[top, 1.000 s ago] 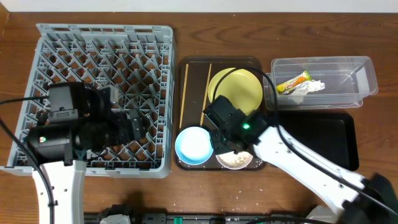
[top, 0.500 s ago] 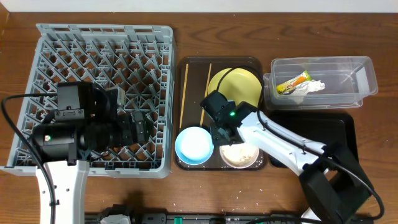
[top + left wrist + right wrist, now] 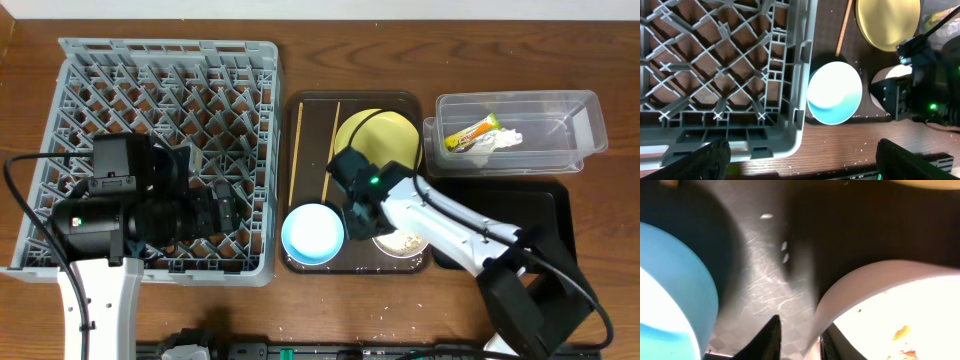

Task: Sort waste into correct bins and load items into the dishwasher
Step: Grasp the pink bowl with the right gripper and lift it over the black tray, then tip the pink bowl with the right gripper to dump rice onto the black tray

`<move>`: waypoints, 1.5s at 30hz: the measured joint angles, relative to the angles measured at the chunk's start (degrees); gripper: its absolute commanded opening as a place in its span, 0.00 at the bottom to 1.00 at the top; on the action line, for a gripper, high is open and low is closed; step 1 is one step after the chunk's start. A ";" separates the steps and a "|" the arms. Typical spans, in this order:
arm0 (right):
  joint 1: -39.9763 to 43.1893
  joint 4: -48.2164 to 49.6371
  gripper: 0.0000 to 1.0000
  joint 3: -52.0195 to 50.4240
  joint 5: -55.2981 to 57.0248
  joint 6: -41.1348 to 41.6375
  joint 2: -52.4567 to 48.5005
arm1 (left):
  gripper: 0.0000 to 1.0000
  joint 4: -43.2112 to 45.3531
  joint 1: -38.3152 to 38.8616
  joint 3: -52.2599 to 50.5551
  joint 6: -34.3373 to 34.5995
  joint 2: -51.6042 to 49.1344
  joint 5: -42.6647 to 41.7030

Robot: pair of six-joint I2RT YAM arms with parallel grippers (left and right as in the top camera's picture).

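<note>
My right gripper [image 3: 362, 225] [image 3: 800, 330] straddles the rim of the white bowl [image 3: 403, 243] [image 3: 890, 305]. One finger is inside against the wall. The outer finger [image 3: 771, 335] stands a little apart from it, so the jaws are narrowly open. Crumbs lie in the white bowl. Beside it sits the light blue bowl [image 3: 312, 233] [image 3: 835, 92]. The yellow plate [image 3: 385, 135] and two chopsticks [image 3: 296, 150] lie further back. My left gripper [image 3: 225, 205] [image 3: 805, 165] hangs wide open and empty over the near right corner of the grey dishwasher rack [image 3: 170, 90].
The bowls, plate and chopsticks rest on a dark brown serving tray [image 3: 310, 110]. The clear tub [image 3: 590, 130] at the back right holds the yellow-green wrapper [image 3: 470, 133] and white tissue [image 3: 495, 142]. A flat black tray [image 3: 545, 210] lies in front of it. Crumbs dot the brown tray [image 3: 784, 250].
My right gripper has settled onto the white bowl's rim and its jaws have narrowed. The bowl has shifted slightly to the right. The left arm has barely moved.
</note>
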State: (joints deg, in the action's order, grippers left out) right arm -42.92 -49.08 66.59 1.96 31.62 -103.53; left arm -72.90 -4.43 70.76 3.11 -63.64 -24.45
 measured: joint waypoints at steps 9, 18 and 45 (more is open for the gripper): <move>-1.79 -0.39 0.01 -0.02 3.98 4.57 -2.71 | 0.93 -0.61 0.00 0.00 0.00 0.00 0.00; -0.44 -2.47 0.01 0.00 1.36 2.97 -0.22 | 1.00 -0.59 0.00 0.00 -0.11 0.00 0.02; 65.68 3.85 0.01 -21.42 -73.31 -37.70 22.38 | 0.99 -0.50 0.00 0.00 -0.17 0.00 0.02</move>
State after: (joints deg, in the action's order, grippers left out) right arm 22.76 -45.23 45.17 -71.35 -6.09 -81.14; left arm -73.41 -4.43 70.76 2.94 -63.64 -24.43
